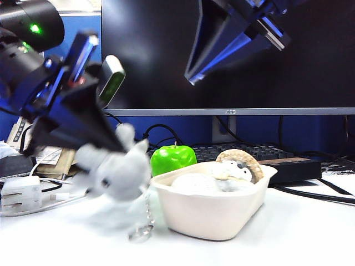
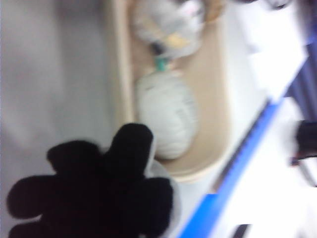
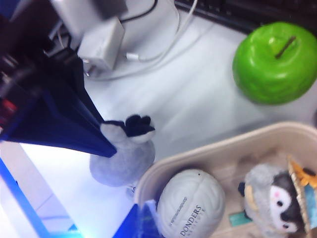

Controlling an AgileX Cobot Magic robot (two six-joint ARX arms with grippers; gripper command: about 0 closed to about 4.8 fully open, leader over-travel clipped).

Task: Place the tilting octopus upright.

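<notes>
Exterior view: the left gripper was clamped on the light grey plush octopus, held tilted beside the cream plastic tub; the right gripper hung high, closed, empty. Left wrist: dark tentacles filled the foreground. Right wrist: the octopus sat just beside the tub.

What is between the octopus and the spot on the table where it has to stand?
Nothing visible. The left tool is shut on the octopus and holds it tilted just above bare table, left of the tray; its keyring hangs to the tabletop. The apple sits behind. The right tool hangs shut, high above the tray.
</notes>
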